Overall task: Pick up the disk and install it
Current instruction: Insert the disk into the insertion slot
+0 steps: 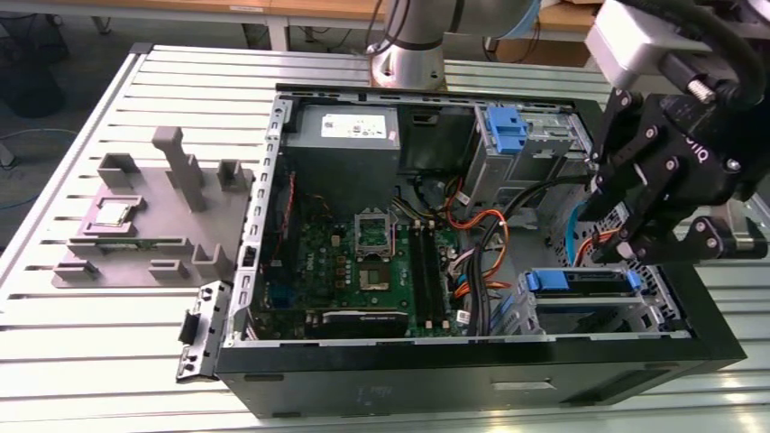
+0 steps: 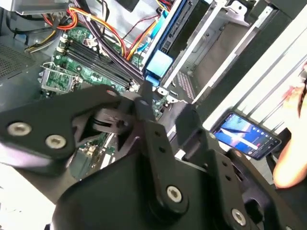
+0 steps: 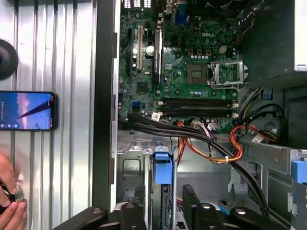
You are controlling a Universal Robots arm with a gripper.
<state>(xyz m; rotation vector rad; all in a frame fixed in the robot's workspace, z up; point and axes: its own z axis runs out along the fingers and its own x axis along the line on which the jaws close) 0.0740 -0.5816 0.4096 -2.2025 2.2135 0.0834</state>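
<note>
Noted gripper (image 1: 655,248) spread, nothing pinched; found disk (image 1: 582,281) in corner drive bay (image 1: 651,311), just below; best to centre over blue rails, stay square to bay, avoid orange cables (image 1: 481,225).

White sticker (image 1: 352,126) on the grey power supply (image 1: 303,132): print too small to read. Green motherboard (image 3: 192,57) carries small white lettering. Nothing legible on the disk (image 1: 582,281).

An open computer case (image 1: 481,361) lies on the slatted counter (image 1: 85,347), its green motherboard (image 1: 361,262) and orange cables (image 1: 475,221) exposed; beside it a grey fixture (image 1: 193,212) bears a small chip (image 1: 112,214); a phone (image 3: 26,111) lies screen-up near the case.
</note>
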